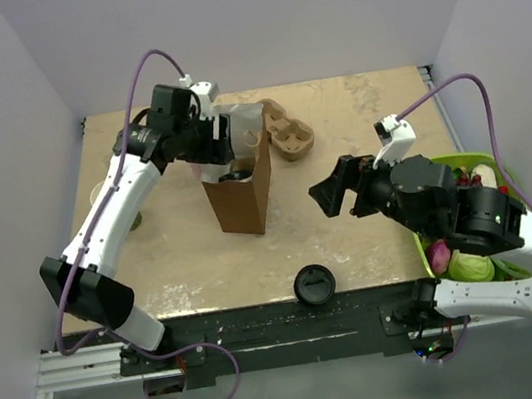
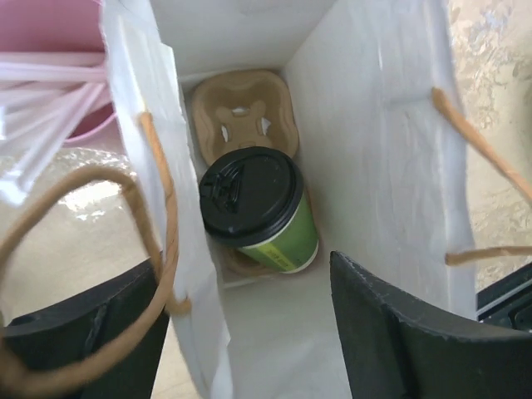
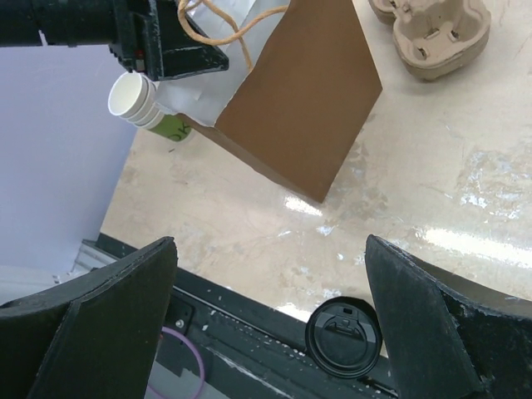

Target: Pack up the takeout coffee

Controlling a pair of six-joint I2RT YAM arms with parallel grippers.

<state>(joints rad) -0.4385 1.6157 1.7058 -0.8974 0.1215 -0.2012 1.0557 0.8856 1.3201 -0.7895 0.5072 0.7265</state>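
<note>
Left gripper spread wide over bag; right gripper wide, empty.
Coffee stands inside, centre frame, seemingly seated in carrier, near the left wall; open room behind.

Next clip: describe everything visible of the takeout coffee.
The takeout coffee is a small paper cup with olive-green sides and a glossy black plastic lid, shut. It stands inside the paper bag, seated in the near pocket of a pulp carrier on the bag's floor. Nothing grips it.
</note>
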